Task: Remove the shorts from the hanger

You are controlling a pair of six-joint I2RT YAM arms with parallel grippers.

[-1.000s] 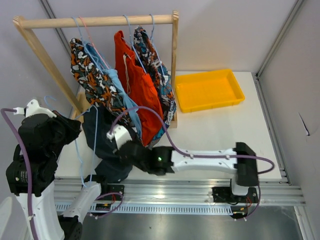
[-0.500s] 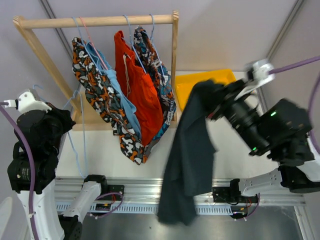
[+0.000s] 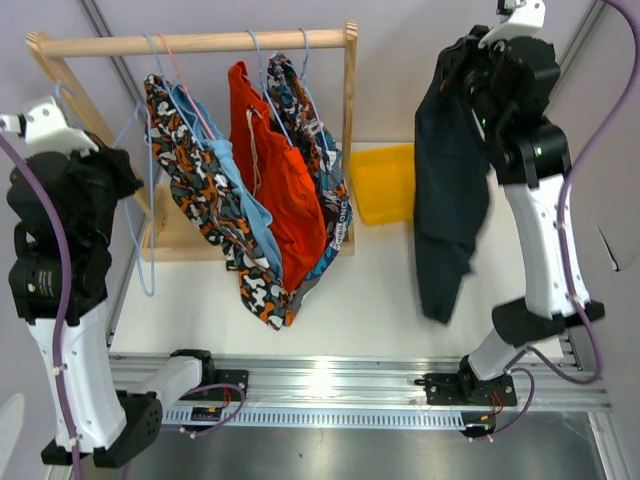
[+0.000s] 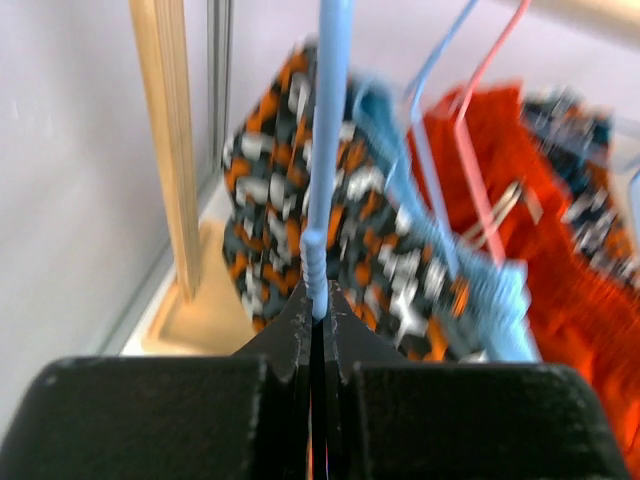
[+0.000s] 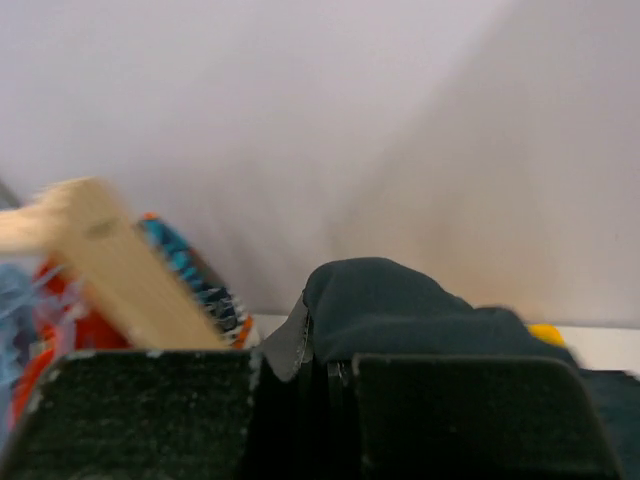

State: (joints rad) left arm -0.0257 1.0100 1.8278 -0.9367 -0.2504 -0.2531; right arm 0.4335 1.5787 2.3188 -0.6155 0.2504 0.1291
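Note:
My right gripper (image 3: pixel 457 62) is raised high at the back right and shut on the dark navy shorts (image 3: pixel 448 200), which hang free of any hanger over the table; the right wrist view shows them (image 5: pixel 400 295) bunched in my jaws (image 5: pixel 320 340). My left gripper (image 3: pixel 122 168) is raised at the left and shut on an empty light blue hanger (image 3: pixel 147 215); its wire (image 4: pixel 325 150) is pinched between the jaws (image 4: pixel 320 305). On the wooden rack (image 3: pixel 200 43) hang the camouflage shorts (image 3: pixel 195 170), light blue shorts (image 3: pixel 245 205), orange shorts (image 3: pixel 275 170) and blue-orange-white print shorts (image 3: pixel 318 150).
A yellow tray (image 3: pixel 385 185) lies on the white table (image 3: pixel 350 290) right of the rack, partly hidden behind the navy shorts. The rack's post (image 4: pixel 175 150) and foot stand close to my left gripper. A wall corner rises behind my right arm.
My right arm pulled the navy shorts away from the left, then swung them up to the back right. My left arm rose with the empty blue hanger.

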